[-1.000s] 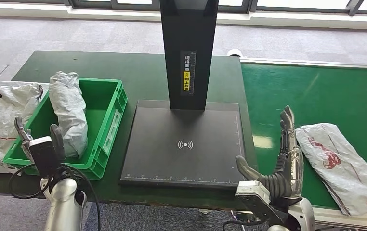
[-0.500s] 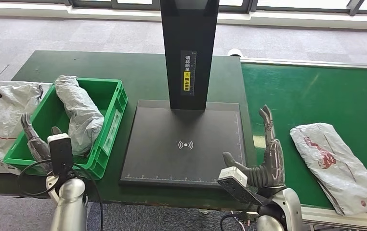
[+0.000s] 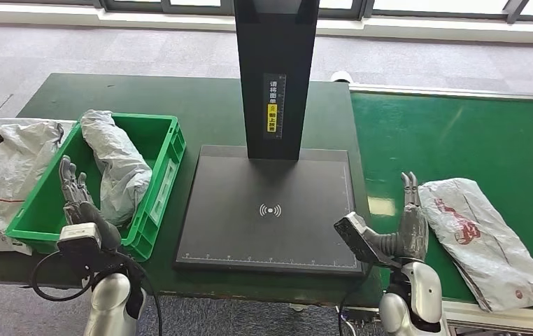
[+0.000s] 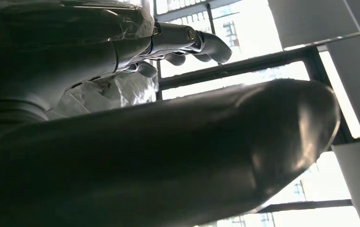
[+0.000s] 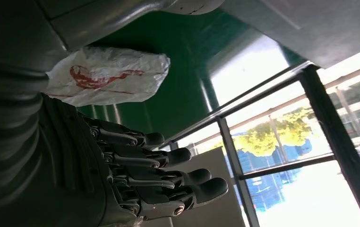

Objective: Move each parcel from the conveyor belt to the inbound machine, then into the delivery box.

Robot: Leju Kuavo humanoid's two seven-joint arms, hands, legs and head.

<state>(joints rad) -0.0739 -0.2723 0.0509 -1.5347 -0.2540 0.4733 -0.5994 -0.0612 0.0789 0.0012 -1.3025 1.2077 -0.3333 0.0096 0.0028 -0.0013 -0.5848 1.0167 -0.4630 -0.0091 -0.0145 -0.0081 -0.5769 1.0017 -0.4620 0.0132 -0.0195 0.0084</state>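
Fingers (image 3: 409,187) of the right hand (image 3: 407,227) are held straight and close together, empty, just beside the far left part of the white parcel (image 3: 484,234) lying flat on the conveyor belt (image 3: 459,140), by its left edge. The left hand (image 3: 82,206) is seen with fingers spread, holding nothing, at the near wall of the green delivery box (image 3: 155,199), where a grey parcel (image 3: 117,168) already lies. The white parcel is judged light, soft and slippery, a crinkled bag likely to sag; it is best taken across its middle, where the contents give bulk, rather than by a loose corner.
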